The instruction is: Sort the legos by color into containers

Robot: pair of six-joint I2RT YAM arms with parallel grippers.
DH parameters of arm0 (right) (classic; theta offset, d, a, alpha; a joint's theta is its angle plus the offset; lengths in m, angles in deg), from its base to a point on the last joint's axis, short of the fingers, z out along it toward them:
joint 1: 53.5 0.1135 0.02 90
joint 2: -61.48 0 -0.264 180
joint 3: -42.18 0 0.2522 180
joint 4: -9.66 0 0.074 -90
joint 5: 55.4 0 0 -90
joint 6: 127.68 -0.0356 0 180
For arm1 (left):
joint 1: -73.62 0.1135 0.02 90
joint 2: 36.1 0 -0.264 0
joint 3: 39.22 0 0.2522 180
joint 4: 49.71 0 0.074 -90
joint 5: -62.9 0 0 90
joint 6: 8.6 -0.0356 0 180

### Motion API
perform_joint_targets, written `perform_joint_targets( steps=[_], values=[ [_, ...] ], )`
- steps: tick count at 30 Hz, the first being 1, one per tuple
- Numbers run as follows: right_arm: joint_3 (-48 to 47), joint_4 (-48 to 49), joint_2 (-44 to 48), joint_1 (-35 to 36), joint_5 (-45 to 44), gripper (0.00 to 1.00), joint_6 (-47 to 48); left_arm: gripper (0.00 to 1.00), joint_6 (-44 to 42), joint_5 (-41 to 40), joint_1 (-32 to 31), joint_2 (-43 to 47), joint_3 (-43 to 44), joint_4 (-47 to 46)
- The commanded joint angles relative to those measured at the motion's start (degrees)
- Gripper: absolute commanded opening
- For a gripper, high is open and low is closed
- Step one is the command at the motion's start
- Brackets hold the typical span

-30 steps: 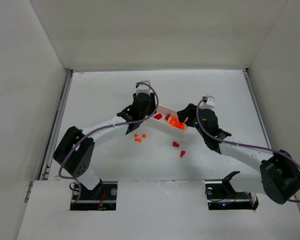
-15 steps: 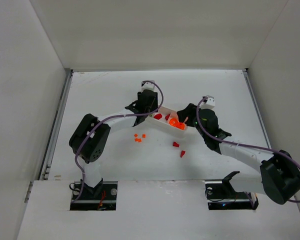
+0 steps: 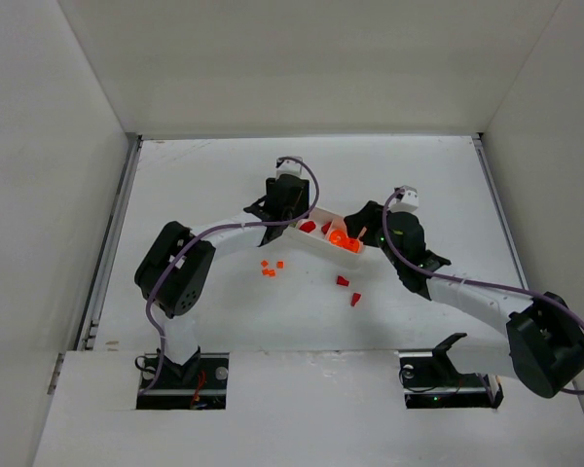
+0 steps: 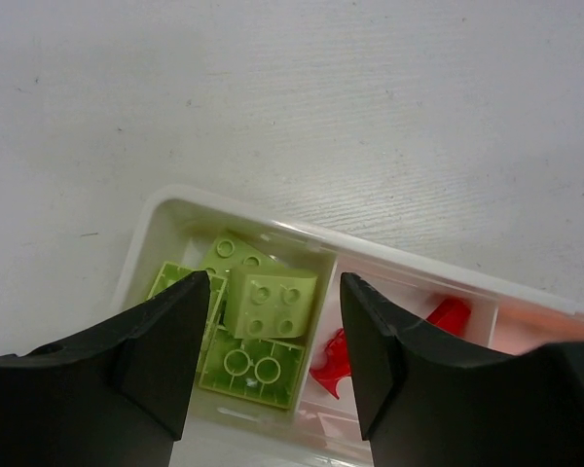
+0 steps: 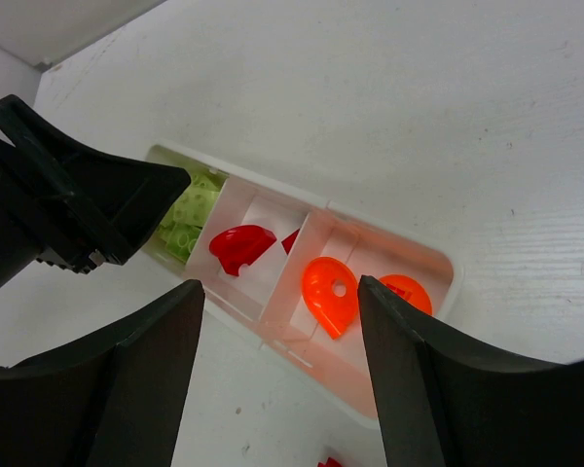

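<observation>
The long white tray [image 3: 316,249] lies in mid-table. Its left compartment [image 4: 165,209] holds several pale green legos [image 4: 270,304], one lying tilted on the others. The middle compartment holds red legos [image 5: 238,248], and the right one holds two orange rounded legos [image 5: 329,292]. My left gripper [image 4: 273,292] hangs open over the green compartment, with nothing between its fingers. My right gripper [image 5: 277,287] stands wide open above the tray's middle and right compartments, gripping nothing. Small orange legos [image 3: 270,268] and two red legos [image 3: 342,281] lie loose on the table in front of the tray.
The table is white, with walls at the left, right and back. Both arms reach in from the near edge and meet over the tray; the left gripper [image 3: 287,206] and the right gripper [image 3: 368,230] are close together. A second loose red piece [image 3: 355,299] lies nearer the bases.
The left arm's elbow has swung in toward the right and its gripper has shifted slightly right over the tray's left end. The right arm has stayed still.
</observation>
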Motion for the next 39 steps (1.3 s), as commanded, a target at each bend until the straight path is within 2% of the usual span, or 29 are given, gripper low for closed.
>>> perform_joint_targets(
  steps=[1,4,6,9,10,13,15,18,20,25,28,34,39],
  values=[
    [-0.1,3.1,1.1,0.5,-0.6,0.71,0.5,0.54,-1.1,-1.1,0.5,1.7,0.8,-0.6],
    [0.1,3.1,1.9,0.5,-0.7,0.69,0.6,0.54,-1.2,-1.4,0.4,3.3,-0.5,-1.7],
    [0.0,2.9,1.9,0.5,-0.5,0.61,0.7,0.54,-1.3,-1.8,0.2,5.2,-1.1,-1.9],
    [-1.2,2.3,1.2,1.8,0.2,0.4,2.4,0.51,-0.9,-1.9,-0.6,10.6,-3.8,-3.6],
    [-1.7,2.2,0.6,2.9,0.1,0.35,2.9,0.47,-0.7,-1.9,-0.6,12.5,-4.9,-4.6],
    [-3.5,2.2,-2.5,6.1,-0.2,0.24,4.3,0.27,0.0,-2.2,-0.6,18.9,-8.9,-5.4],
    [-5.3,1.7,-4.9,8.9,-0.1,0.21,4.9,0.23,1.4,-3.0,-0.2,24.0,-13.0,-5.9],
    [-8.0,1.9,-8.7,13.7,-0.6,0.21,5.8,0.22,4.2,-3.9,1.5,31.3,-20.5,-6.1],
    [-10.3,1.3,-12.2,16.4,-0.7,0.24,6.6,0.23,7.0,-4.2,3.3,35.7,-25.7,-5.9],
    [-16.6,-1.8,-21.7,21.2,-3.7,0.49,6.6,0.28,14.0,-4.7,7.3,43.1,-38.8,-6.1],
    [-20.6,-5.3,-26.3,23.2,-4.8,0.56,6.5,0.3,16.0,-4.3,8.6,44.8,-43.9,-6.4],
    [-25.7,-9.4,-33.6,24.7,-8.3,0.59,4.1,0.32,16.7,-4.7,8.6,45.0,-48.8,-11.1],
    [-28.5,-10.9,-37.6,24.7,-8.0,0.53,1.4,0.35,16.8,-4.2,7.4,44.4,-49.8,-13.4]
  ],
)
